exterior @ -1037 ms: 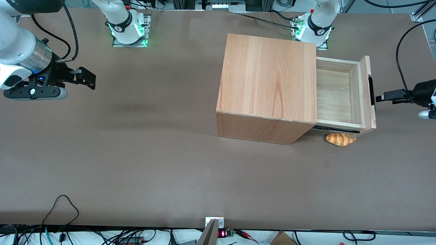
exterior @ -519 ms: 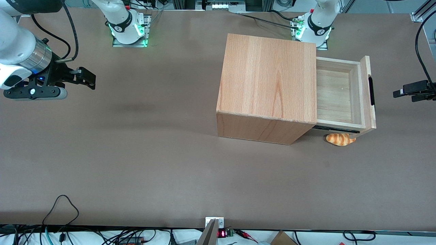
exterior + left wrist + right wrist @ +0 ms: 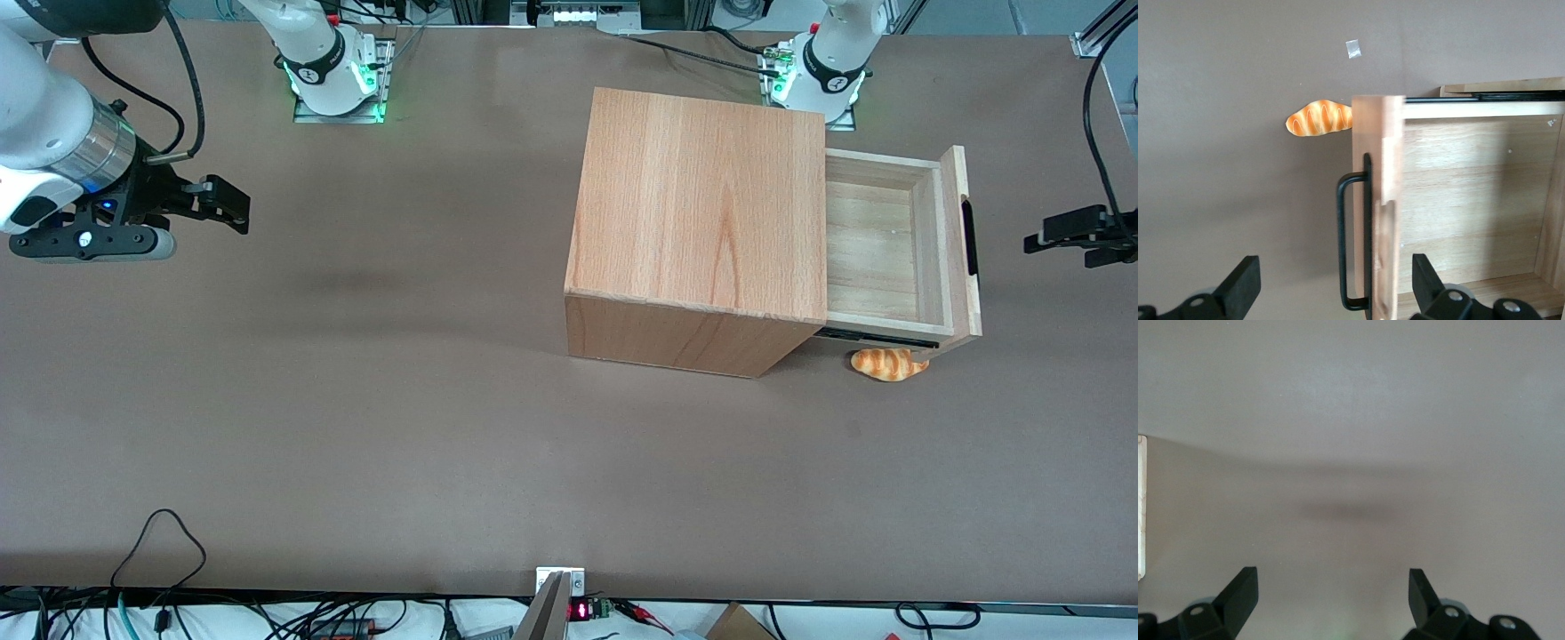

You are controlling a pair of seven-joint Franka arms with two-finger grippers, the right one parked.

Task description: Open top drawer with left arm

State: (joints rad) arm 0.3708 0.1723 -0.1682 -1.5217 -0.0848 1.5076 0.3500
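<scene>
The brown bench [image 3: 356,427] fills nearly the whole front view. On it, right of centre and in the upper half of that frame, stands the boxy wooden cabinet [image 3: 702,204], its grain running from the upper edge toward the lower.

The top drawer [image 3: 880,240] is pulled well out of the cabinet and points toward the right edge of the frame, toward the working arm's end of the bench. Its travel runs across the frame, while its flat front panel [image 3: 965,240] and the slim black bar handle [image 3: 970,236] have their long axis running up and down the frame. The tray shows a bare light-wood floor, also seen in the left wrist view [image 3: 1471,200], where the handle [image 3: 1350,240] stands off the panel as a thin loop.

The left arm's gripper [image 3: 1058,238] sits at the right edge of the front view, level with the handle and apart from it, with open bench between them. In the wrist view its two black fingers [image 3: 1241,283] are spread wide, holding nothing, with the handle and panel edge seen between them.

A small orange croissant [image 3: 889,364] lies on the bench just below the drawer's lower right corner in the front view, nearer the front camera than the drawer [image 3: 1318,118].
</scene>
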